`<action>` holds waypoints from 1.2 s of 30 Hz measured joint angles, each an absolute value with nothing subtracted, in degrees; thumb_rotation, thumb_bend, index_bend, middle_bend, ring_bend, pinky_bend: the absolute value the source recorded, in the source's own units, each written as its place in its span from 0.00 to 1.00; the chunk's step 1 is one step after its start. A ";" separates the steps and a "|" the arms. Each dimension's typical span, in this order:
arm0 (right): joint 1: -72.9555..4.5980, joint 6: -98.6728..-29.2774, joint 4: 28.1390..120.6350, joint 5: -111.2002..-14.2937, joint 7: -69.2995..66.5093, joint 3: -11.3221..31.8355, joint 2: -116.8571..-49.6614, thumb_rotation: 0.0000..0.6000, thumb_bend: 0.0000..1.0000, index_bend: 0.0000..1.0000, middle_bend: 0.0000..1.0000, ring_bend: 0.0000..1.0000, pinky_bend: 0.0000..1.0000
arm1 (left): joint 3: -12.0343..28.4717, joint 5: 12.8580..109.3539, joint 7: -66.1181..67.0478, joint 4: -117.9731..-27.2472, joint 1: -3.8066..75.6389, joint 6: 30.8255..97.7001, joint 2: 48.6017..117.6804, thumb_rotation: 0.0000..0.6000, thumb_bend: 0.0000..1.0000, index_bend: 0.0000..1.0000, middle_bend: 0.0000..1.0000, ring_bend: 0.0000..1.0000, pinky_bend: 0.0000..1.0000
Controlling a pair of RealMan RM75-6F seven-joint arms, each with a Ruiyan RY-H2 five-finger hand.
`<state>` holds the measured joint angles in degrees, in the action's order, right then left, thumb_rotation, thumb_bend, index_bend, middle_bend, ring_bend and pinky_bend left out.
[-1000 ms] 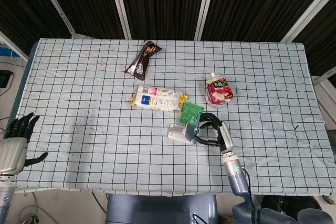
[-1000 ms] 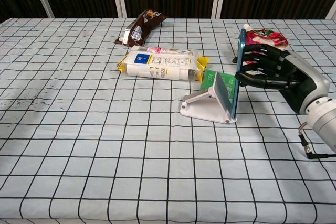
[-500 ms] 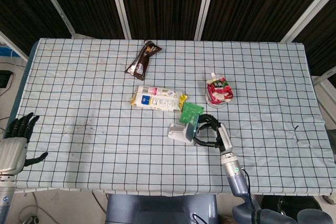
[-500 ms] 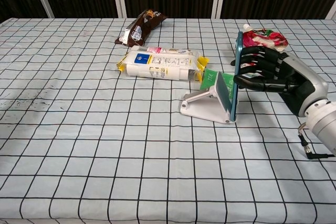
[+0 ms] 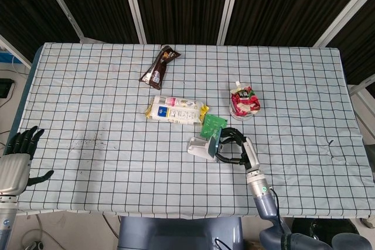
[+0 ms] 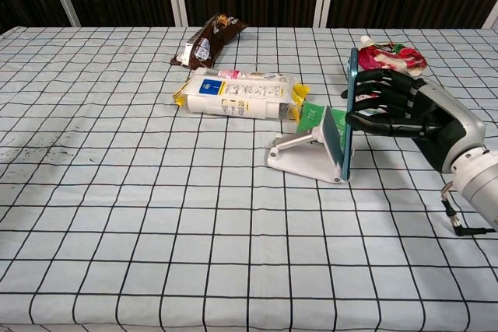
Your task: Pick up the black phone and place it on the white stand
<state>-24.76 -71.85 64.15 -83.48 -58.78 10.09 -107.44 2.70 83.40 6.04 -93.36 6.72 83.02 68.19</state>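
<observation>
1. Far off at the worktop's [image 5: 88, 109] near-left edge, the left hand [image 5: 14, 165] holds nothing, fingers spread.
2. Against the right hand's [image 6: 412, 114] fingers, the white stand [image 6: 299, 157] bears the upright black phone [image 6: 350, 106].
3. Its fingers wrap the phone's back.

Both hands, right hand [image 6: 408, 110] and left hand [image 5: 16, 162], have black fingers [image 6: 373, 77] on silver-grey bodies.

One phone [image 6: 349, 106], one white stand [image 6: 303, 156], one brown wrapper [image 5: 159, 67], one white-and-yellow packet [image 5: 175, 110], one red pouch [image 5: 244, 99] and one green packet [image 5: 213, 125] are counted.
</observation>
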 measured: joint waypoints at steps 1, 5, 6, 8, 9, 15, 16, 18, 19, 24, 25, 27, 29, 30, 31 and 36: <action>-24.76 -71.82 64.12 -83.46 -58.71 10.09 -107.44 1.00 0.86 0.86 0.73 0.49 0.40 | 2.70 83.41 6.04 -93.34 6.73 83.01 68.21 1.00 0.00 0.00 0.00 0.00 0.00; -24.81 -71.73 63.94 -83.24 -58.52 10.32 -107.52 1.00 0.86 0.85 0.72 0.48 0.40 | 2.69 83.44 6.02 -93.32 6.71 83.04 68.23 1.00 0.00 0.00 0.00 0.00 0.00; -24.82 -71.74 63.93 -83.22 -58.51 10.35 -107.55 1.00 0.86 0.85 0.72 0.47 0.39 | 2.69 83.44 6.01 -93.31 6.70 83.05 68.23 1.00 0.00 0.00 0.00 0.00 0.00; -24.83 -71.74 63.89 -83.23 -58.43 10.35 -107.56 1.00 0.85 0.85 0.72 0.47 0.38 | 2.69 83.42 6.01 -93.31 6.71 83.01 68.22 1.00 0.00 0.00 0.00 0.00 0.00; -24.85 -71.71 63.87 -83.26 -58.42 10.33 -107.56 1.00 0.85 0.84 0.72 0.47 0.38 | 2.70 83.41 6.02 -93.31 6.72 83.02 68.22 1.00 0.00 0.00 0.00 0.00 0.00; -24.75 -71.70 63.74 -83.28 -58.19 10.19 -107.55 1.00 0.72 0.81 0.69 0.44 0.34 | 2.69 83.41 6.07 -93.33 6.71 83.01 68.22 1.00 0.00 0.00 0.00 0.00 0.00; -24.74 -71.72 63.74 -83.27 -58.15 10.18 -107.57 1.00 0.66 0.79 0.68 0.43 0.33 | 2.68 83.40 6.06 -93.33 6.71 83.00 68.22 1.00 0.00 0.00 0.00 0.00 0.00; -24.74 -71.70 63.70 -83.33 -57.90 10.10 -107.58 1.00 0.57 0.76 0.65 0.39 0.29 | 2.71 83.34 6.05 -93.32 6.70 83.01 68.22 1.00 0.00 0.00 0.00 0.00 0.00; -24.74 -71.68 63.65 -83.34 -57.67 10.05 -107.59 1.00 0.53 0.74 0.63 0.37 0.27 | 2.71 83.34 6.06 -93.34 6.71 82.99 68.22 1.00 0.00 0.00 0.00 0.00 0.00; -24.72 -71.40 63.42 -82.86 -55.85 10.12 -107.83 1.00 0.42 0.63 0.53 0.27 0.23 | 2.71 83.34 6.03 -93.34 6.69 83.03 68.22 1.00 0.00 0.00 0.00 0.00 0.00; -24.71 -71.40 63.41 -82.74 -55.57 10.21 -107.88 1.00 0.41 0.62 0.52 0.26 0.23 | 2.72 83.33 6.02 -93.34 6.69 83.02 68.22 1.00 0.00 0.00 0.00 0.00 0.00; -24.67 -71.46 63.41 -82.47 -54.94 10.44 -108.02 1.00 0.37 0.61 0.50 0.24 0.23 | 2.73 83.35 6.05 -93.35 6.72 82.99 68.21 1.00 0.00 0.00 0.00 0.00 0.00; -24.62 -71.54 63.48 -82.17 -54.49 10.70 -108.14 1.00 0.32 0.59 0.49 0.23 0.22 | 2.72 83.37 6.04 -93.33 6.72 83.00 68.21 1.00 0.00 0.00 0.00 0.00 0.00; -24.60 -71.56 63.54 -82.10 -54.23 10.77 -108.15 1.00 0.29 0.57 0.46 0.21 0.21 | 2.71 83.37 6.03 -93.32 6.72 83.00 68.22 1.00 0.00 0.00 0.00 0.00 0.00; -24.58 -71.57 63.59 -82.07 -54.06 10.80 -108.15 1.00 0.27 0.55 0.44 0.19 0.21 | 2.72 83.37 6.03 -93.33 6.72 83.00 68.22 1.00 0.00 0.00 0.00 0.00 0.00; -24.53 -71.59 63.88 -81.92 -53.21 10.91 -108.15 1.00 0.20 0.47 0.36 0.13 0.19 | 2.73 83.39 6.00 -93.32 6.70 83.06 68.23 1.00 0.00 0.00 0.00 0.00 0.00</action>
